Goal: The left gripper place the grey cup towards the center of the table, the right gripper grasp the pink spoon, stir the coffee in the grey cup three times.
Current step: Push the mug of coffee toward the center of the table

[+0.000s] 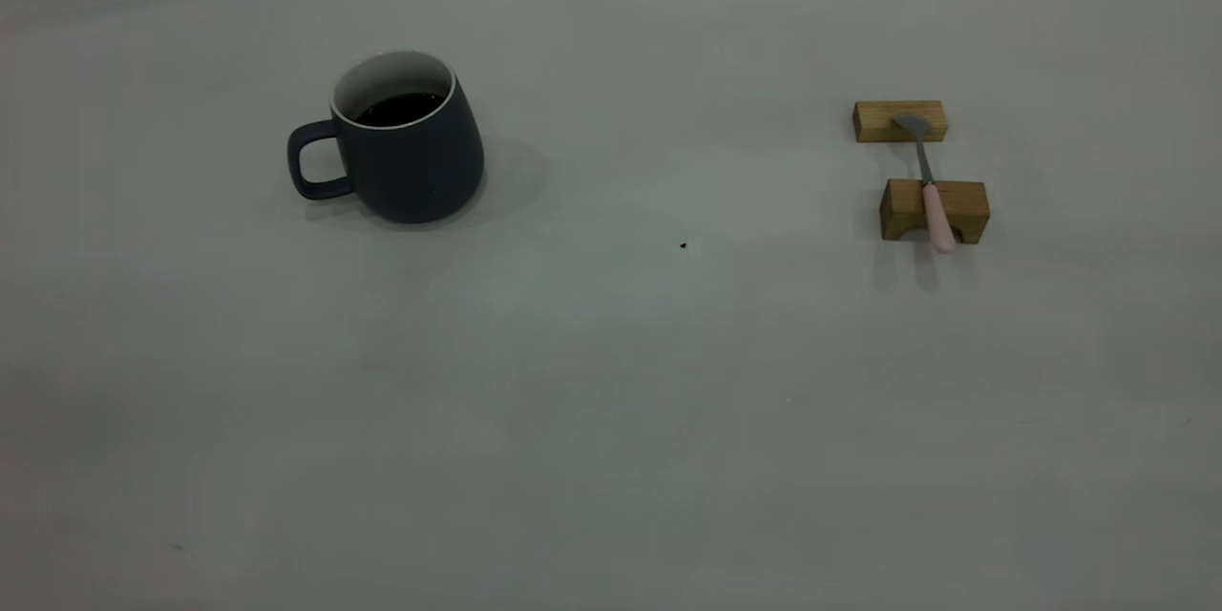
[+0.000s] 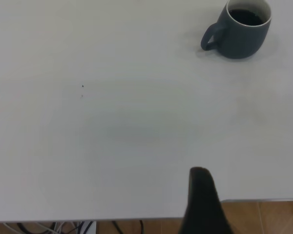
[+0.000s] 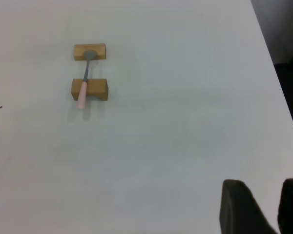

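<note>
Grey cup (image 1: 406, 148) upright on table (image 1: 611, 401), left of centre, handle outward, coffee (image 1: 399, 108) partway up inside, pink spoon (image 1: 928, 186) bridging two wooden blocks (image 1: 934, 208) at right, right gripper (image 3: 263, 207) fingers parted, left gripper (image 2: 202, 202) spread unclear.

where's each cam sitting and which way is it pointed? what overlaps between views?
Exterior: outside the rig, looking down across the table at cup and spoon on two blocks; no arm shows.
Left wrist: near the table edge, facing the cup; one left gripper finger shows.
Right wrist: high, facing spoon; right gripper open.
Shared: exterior shares the cup with left wrist, the spoon with right wrist.
</note>
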Robot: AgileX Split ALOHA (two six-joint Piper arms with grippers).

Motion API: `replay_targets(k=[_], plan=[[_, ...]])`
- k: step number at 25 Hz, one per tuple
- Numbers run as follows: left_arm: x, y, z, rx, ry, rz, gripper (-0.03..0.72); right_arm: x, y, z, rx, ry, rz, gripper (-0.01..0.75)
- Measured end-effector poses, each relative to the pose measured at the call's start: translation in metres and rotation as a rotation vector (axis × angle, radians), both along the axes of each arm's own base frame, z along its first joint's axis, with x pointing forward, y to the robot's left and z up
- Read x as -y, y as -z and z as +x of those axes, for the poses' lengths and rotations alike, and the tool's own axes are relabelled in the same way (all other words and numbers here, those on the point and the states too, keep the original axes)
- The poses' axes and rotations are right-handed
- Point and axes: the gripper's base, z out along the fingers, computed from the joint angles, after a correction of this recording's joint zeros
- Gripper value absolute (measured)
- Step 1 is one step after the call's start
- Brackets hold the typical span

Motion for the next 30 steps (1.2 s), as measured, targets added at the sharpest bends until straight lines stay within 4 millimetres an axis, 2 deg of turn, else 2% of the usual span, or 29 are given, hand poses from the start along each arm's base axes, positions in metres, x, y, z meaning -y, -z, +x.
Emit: replay_targets(k=[6, 11, 15, 20, 24, 30], plan=[[0.000, 0.000, 0.002, -0.018, 0.000, 0.000, 0.567, 0.000, 0.000, 0.000, 0.000, 0.000, 0.000, 0.240], [-0.002, -0.010, 0.031, -0.125, -0.012, 0.025, 0.567, 0.000, 0.000, 0.000, 0.000, 0.000, 0.000, 0.240], [-0.003, -0.018, 0.071, -0.234, 0.000, 0.059, 0.567, 0.000, 0.000, 0.000, 0.000, 0.000, 0.000, 0.240], [-0.002, -0.014, 0.133, -0.324, 0.062, 0.107, 0.567, 0.000, 0.000, 0.000, 0.000, 0.000, 0.000, 0.240], [-0.001, -0.001, 0.184, -0.371, 0.127, 0.154, 0.567, 0.000, 0.000, 0.000, 0.000, 0.000, 0.000, 0.240], [0.000, 0.030, 0.256, -0.429, 0.283, 0.266, 0.567, 0.000, 0.000, 0.000, 0.000, 0.000, 0.000, 0.240]])
